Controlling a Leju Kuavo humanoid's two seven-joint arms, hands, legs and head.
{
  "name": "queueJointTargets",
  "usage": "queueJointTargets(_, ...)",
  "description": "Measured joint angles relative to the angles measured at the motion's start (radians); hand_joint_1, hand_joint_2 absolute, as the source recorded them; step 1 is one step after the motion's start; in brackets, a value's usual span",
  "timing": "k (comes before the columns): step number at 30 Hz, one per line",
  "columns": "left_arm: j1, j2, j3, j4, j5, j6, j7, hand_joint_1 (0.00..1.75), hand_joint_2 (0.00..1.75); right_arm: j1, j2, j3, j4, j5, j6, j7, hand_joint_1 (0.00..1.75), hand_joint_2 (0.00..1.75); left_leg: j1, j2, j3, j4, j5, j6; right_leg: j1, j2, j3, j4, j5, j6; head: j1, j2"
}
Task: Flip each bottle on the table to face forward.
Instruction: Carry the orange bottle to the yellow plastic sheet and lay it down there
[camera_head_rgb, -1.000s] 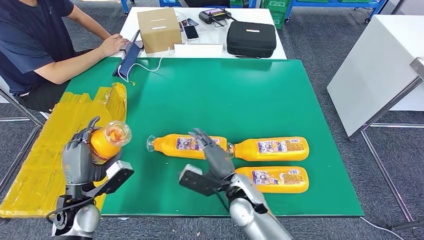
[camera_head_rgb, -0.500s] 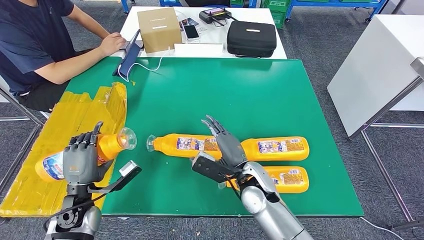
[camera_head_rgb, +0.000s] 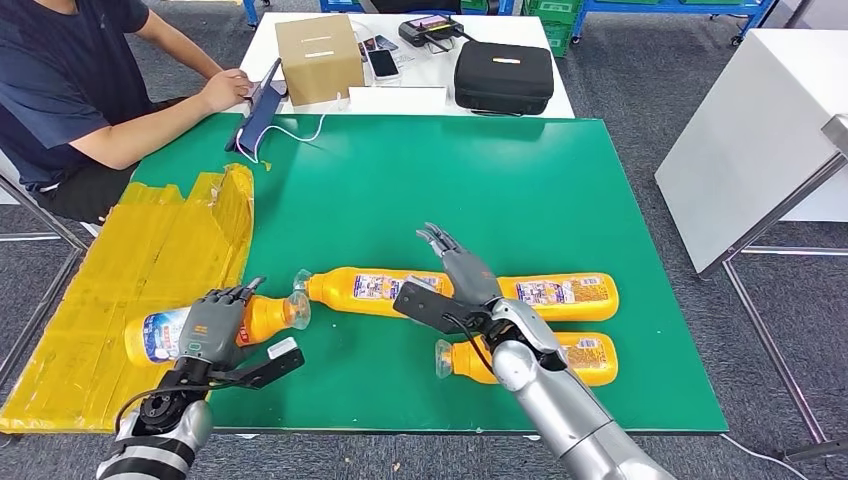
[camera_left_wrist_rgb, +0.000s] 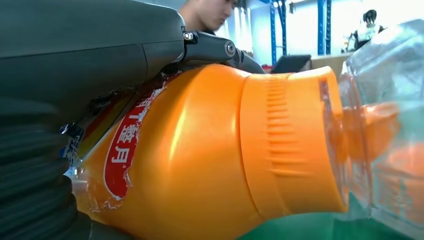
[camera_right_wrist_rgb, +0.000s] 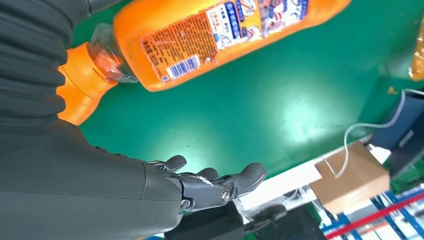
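My left hand (camera_head_rgb: 212, 325) grips an orange bottle (camera_head_rgb: 165, 335) around its shoulder. The bottle lies level, low over the yellow sheet's edge, with its clear cap (camera_head_rgb: 296, 311) pointing right. Up close, the left wrist view shows that bottle (camera_left_wrist_rgb: 200, 150) under my left hand (camera_left_wrist_rgb: 75, 60). Three more orange bottles lie on the green table (camera_head_rgb: 480, 180): one at the centre (camera_head_rgb: 360, 288), one to its right (camera_head_rgb: 560, 292) and one nearer me (camera_head_rgb: 560, 358). My right hand (camera_head_rgb: 462, 278) hovers over the centre bottles, fingers stretched and holding nothing. The right wrist view has its fingers (camera_right_wrist_rgb: 210, 186) apart from a labelled bottle (camera_right_wrist_rgb: 225, 30).
A crumpled yellow sheet (camera_head_rgb: 150, 250) covers the table's left side. A person (camera_head_rgb: 70, 90) sits at the back left, hand near a dark blue folder (camera_head_rgb: 258, 118). Behind are a cardboard box (camera_head_rgb: 318, 58) and a black case (camera_head_rgb: 502, 77). A white table (camera_head_rgb: 750, 130) stands to the right.
My left hand has tipped its bottle from steeply raised down to level, cap toward the right. My right hand has moved forward and to the right, above the lying bottles.
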Motion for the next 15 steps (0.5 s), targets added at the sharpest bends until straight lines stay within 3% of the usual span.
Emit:
queueJointTargets(2,-0.015,0.02,-0.019,0.033,0.038,-0.032,-0.043,0.03,0.87,-0.023,0.0,0.002,0.031,-0.008,0.013,-0.001,0.0,1.75,0.0,0.0,0.0,0.0,0.0,0.0,0.0,0.0,0.0,0.001,0.0,0.0,0.0,0.0)
queueJointTargets(4,-0.029,0.047,-0.038,0.069,0.093,-0.069,-0.108,0.0,0.0,-0.05,0.0,0.002,0.068,-0.018,0.027,-0.004,0.0,1.75,0.0,0.0,0.0,0.0,0.0,-0.001,0.0,0.0,0.0,0.002,0.0,0.0,0.0,0.0)
queueJointTargets(9,-0.058,0.112,-0.062,0.135,0.284,-0.184,-0.292,0.0,0.0,-0.12,0.005,0.011,0.177,-0.022,0.05,-0.008,0.0,1.75,0.0,-0.001,0.001,0.0,0.002,-0.001,0.0,-0.001,0.0,0.004,0.0,0.0,0.0,0.0)
queueJointTargets(15,-0.11,0.151,-0.088,0.167,0.5,-0.383,-0.444,0.0,0.0,-0.216,0.05,0.064,0.38,0.015,0.125,0.005,0.0,1.75,0.0,-0.004,0.001,0.0,0.006,-0.003,0.0,-0.002,-0.001,0.006,0.001,-0.003,0.0,0.0)
